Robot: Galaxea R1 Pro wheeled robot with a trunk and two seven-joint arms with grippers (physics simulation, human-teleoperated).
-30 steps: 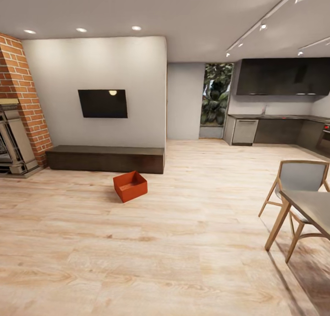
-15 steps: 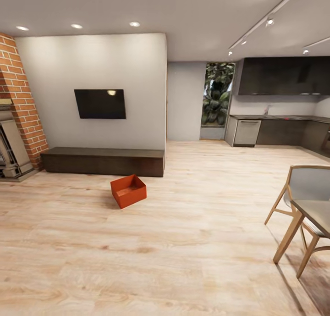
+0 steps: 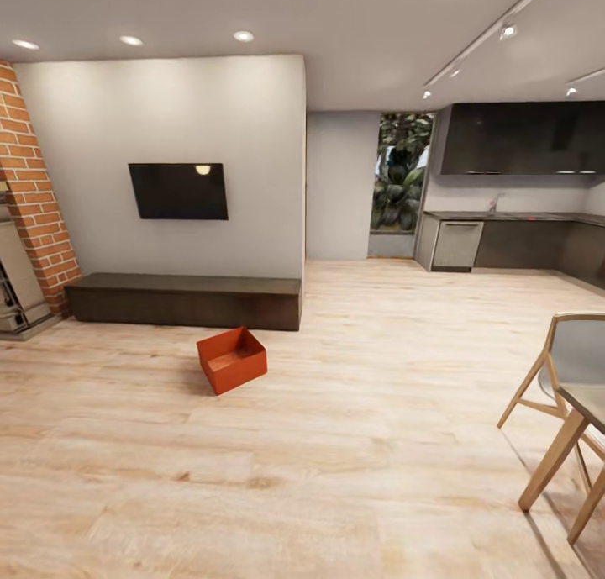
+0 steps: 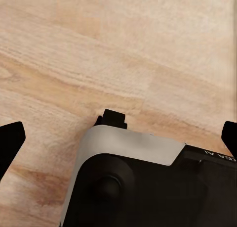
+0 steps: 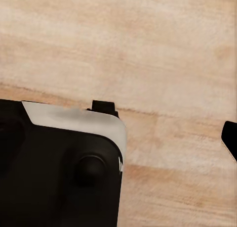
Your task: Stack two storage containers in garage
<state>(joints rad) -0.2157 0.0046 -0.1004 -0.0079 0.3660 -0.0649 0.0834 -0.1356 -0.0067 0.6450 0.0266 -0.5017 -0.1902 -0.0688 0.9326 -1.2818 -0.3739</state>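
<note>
The robot has rolled a little closer without turning, because the whole room looks shifted from a moment ago: the brick fireplace (image 3: 34,192) has slid toward the edge of the head view, less of the chair (image 3: 561,376) shows, and the orange box looks a little bigger. Nothing in the room has moved by itself; only the robot's eyes have. One storage container (image 3: 232,360) sits open on the light wood floor (image 3: 336,444) of the living room, just in front of the long dark cabinet (image 3: 185,300) and below the black TV (image 3: 177,191). I can see only this one box from here, so where the other one is I cannot say. A kitchen (image 3: 512,226) lies further back on the right. The left gripper (image 4: 118,140) hangs over bare planks with its two dark fingertips far apart at the sides of its own camera picture, so it is wide open and holds nothing. The right gripper (image 5: 118,133) also hangs over bare floor with nothing in it; one fingertip shows at the side, but the other is off the picture, so I cannot tell how far open it is. I think the robot is still driving up to the box. It needs to get much nearer before it can reach down, and the garage part has not begun.
</note>
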